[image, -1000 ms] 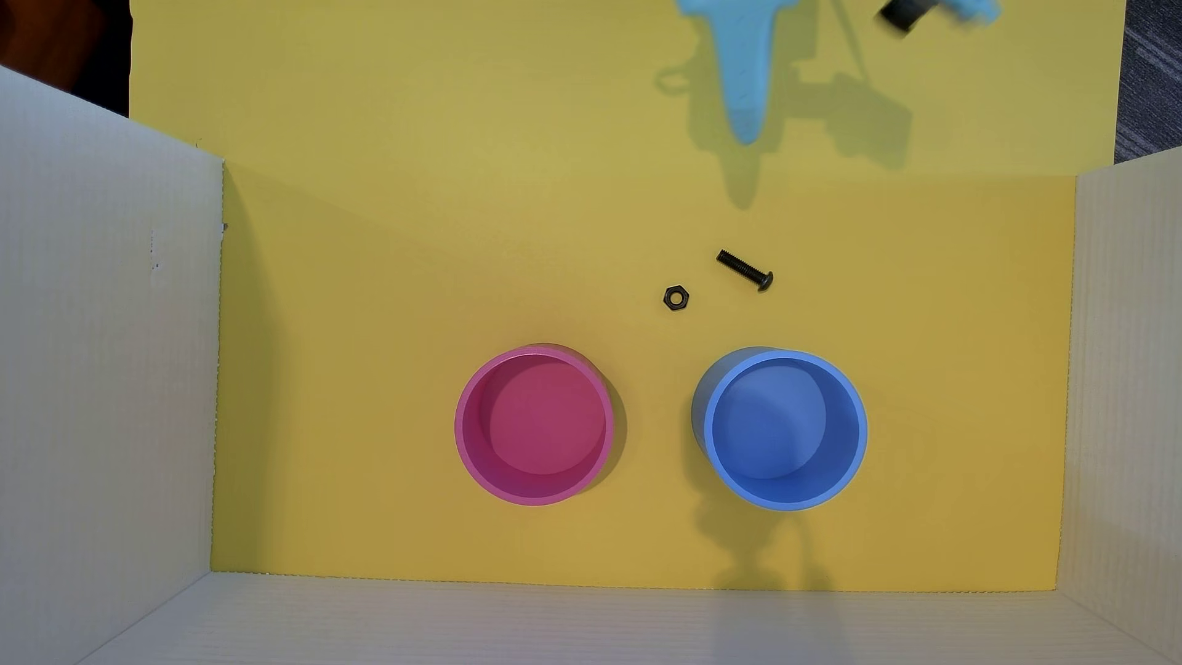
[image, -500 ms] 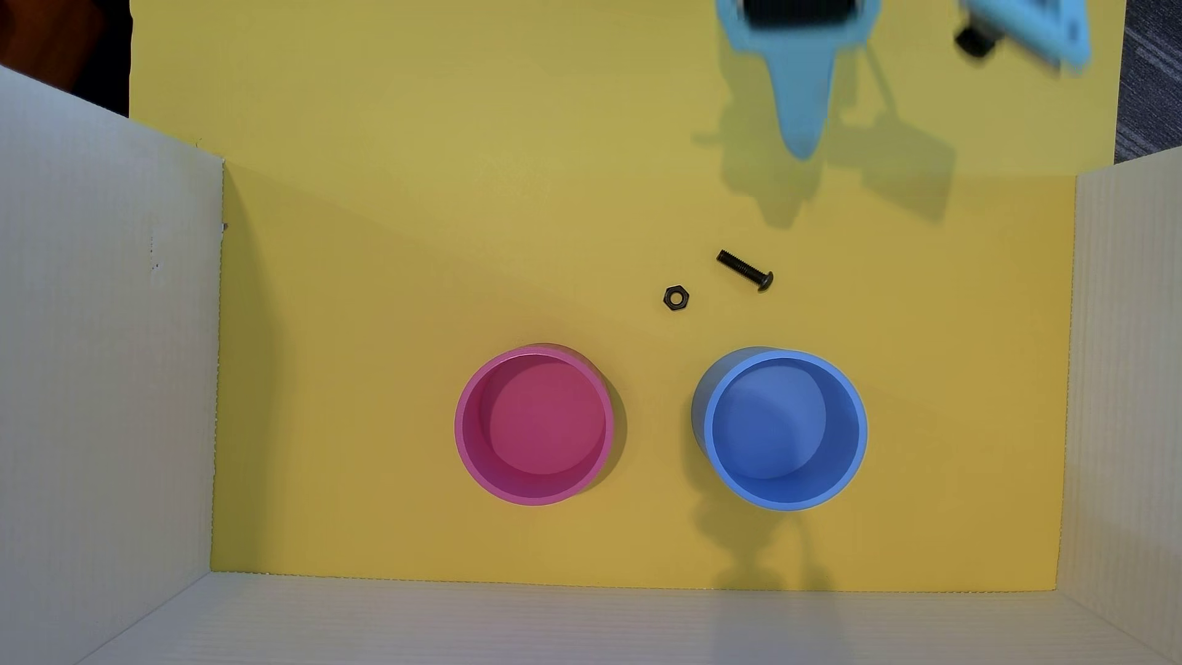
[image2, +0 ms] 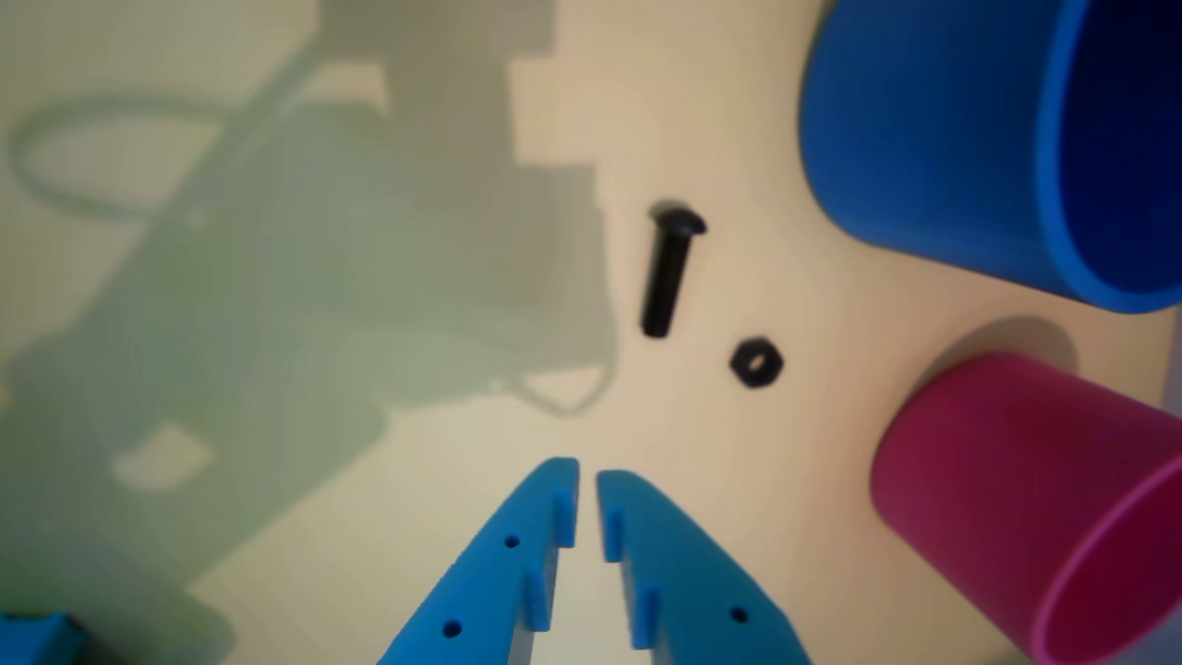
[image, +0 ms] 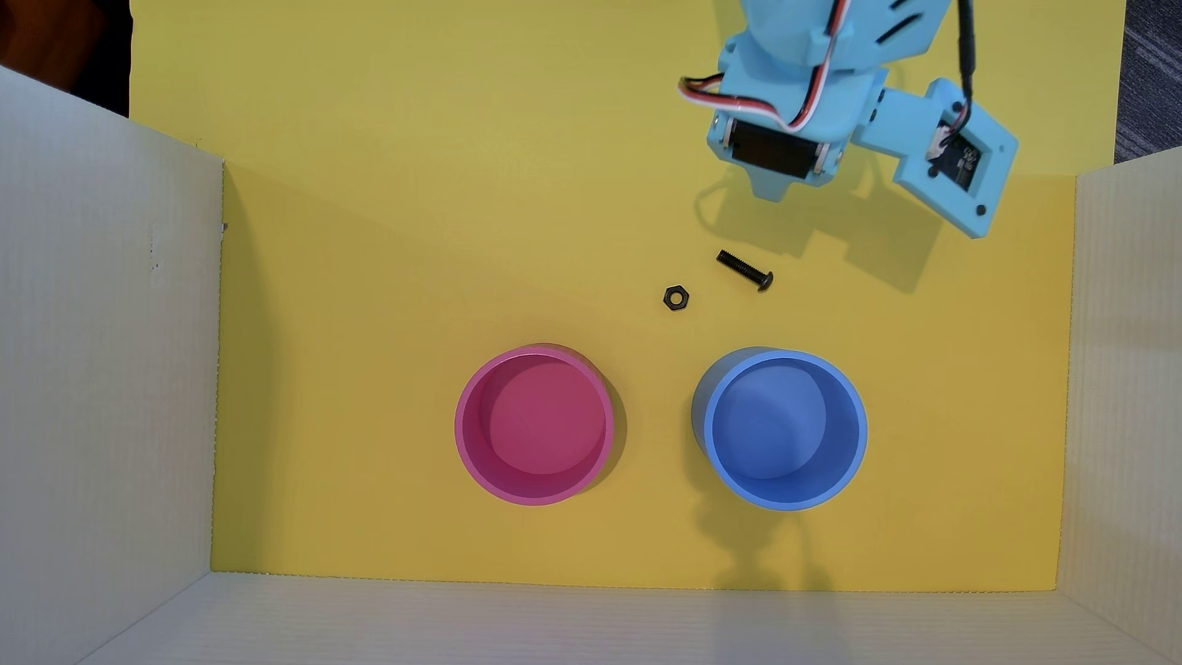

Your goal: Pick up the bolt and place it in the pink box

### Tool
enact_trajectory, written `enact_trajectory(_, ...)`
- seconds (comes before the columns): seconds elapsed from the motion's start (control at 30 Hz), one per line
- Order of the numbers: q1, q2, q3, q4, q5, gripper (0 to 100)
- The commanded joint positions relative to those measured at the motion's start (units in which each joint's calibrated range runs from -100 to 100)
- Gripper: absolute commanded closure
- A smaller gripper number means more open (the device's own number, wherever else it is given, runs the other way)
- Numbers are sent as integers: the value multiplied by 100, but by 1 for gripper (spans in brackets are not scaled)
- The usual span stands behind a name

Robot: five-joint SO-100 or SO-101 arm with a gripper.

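The bolt (image: 742,268), a small black threaded screw with a rounded head, lies flat on the yellow floor, also in the wrist view (image2: 667,277). The pink box (image: 462,425), a round open magenta cup, stands upright and empty to the lower left of the bolt; its side wall shows in the wrist view (image2: 997,471). My light-blue gripper (image: 771,190) hovers just above the bolt in the overhead view, apart from it. In the wrist view the gripper (image2: 587,476) has its jaws almost together, with only a thin slit, and holds nothing.
A black hex nut (image: 676,298) lies close to the bolt, also in the wrist view (image2: 756,361). A blue round cup (image: 710,428) stands right of the pink one, also in the wrist view (image2: 923,139). White cardboard walls (image: 109,352) enclose the yellow floor on three sides.
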Motion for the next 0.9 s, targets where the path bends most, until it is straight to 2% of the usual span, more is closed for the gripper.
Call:
enact_trajectory(0.0, 12, 132, -294, -58, -25, 92)
enact_trajectory(0.13, 12, 275, -312, -76, -30, 87)
enact_trajectory(0.87, 79, 2564, -1886, -76, -223, 87)
